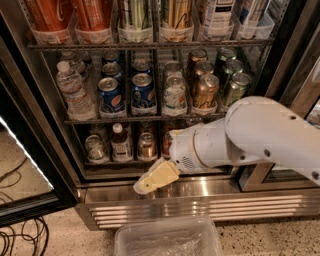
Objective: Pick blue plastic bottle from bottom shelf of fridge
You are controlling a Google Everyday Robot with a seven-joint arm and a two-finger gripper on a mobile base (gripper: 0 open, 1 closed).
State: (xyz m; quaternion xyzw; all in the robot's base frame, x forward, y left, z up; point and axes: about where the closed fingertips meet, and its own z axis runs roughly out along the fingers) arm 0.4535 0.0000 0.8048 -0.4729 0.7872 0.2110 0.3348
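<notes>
Blue plastic bottle [121, 143], bottom shelf [105, 162] | pincer [143, 187] lower right | spread: cannot tell

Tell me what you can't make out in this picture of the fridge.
Camera view:
- Right part of the bottom shelf: hidden behind the white arm.
- Label of the blue plastic bottle: too small to read.
- The top-row drinks: cut off by the upper edge.
- The clear bin: cut off by the lower edge.
The gripper hangs before the steel base of the fridge, below and right of the bottle.
</notes>
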